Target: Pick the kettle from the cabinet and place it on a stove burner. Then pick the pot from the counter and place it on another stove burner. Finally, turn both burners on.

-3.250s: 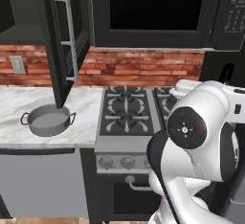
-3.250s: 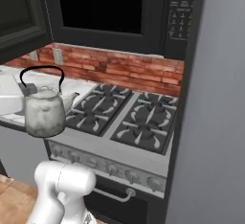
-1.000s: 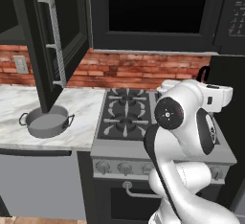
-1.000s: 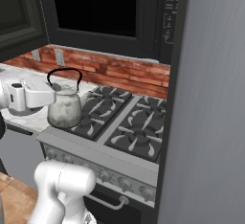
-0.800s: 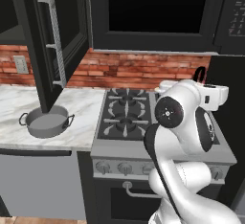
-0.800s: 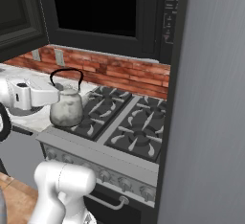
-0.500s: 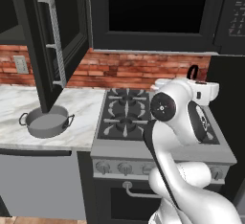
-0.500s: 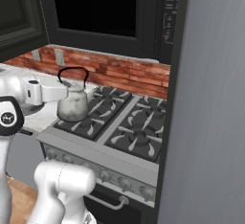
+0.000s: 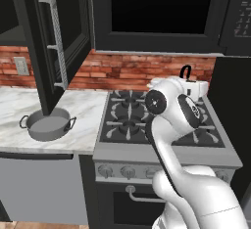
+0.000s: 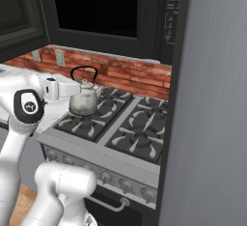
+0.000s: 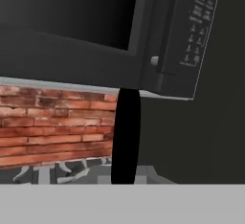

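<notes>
The gripper (image 10: pixel 72 88) is clamped nearly shut on the black arched handle of the kettle (image 10: pixel 84 101), holding it in the air near the middle of the range. In the left base view just the handle top (image 9: pixel 185 71) pokes up behind the arm. The pot (image 9: pixel 48 124) sits on the marble counter (image 9: pixel 88 106), left of the range, under the open cabinet door (image 9: pixel 58 37). The microwave (image 11: pixel 158 31) has a keypad w/ buttons (text way too blurry to read, no brand visible). The hand view shows the handle as a dark vertical bar against the brick wall (image 11: pixel 52 122).
</notes>
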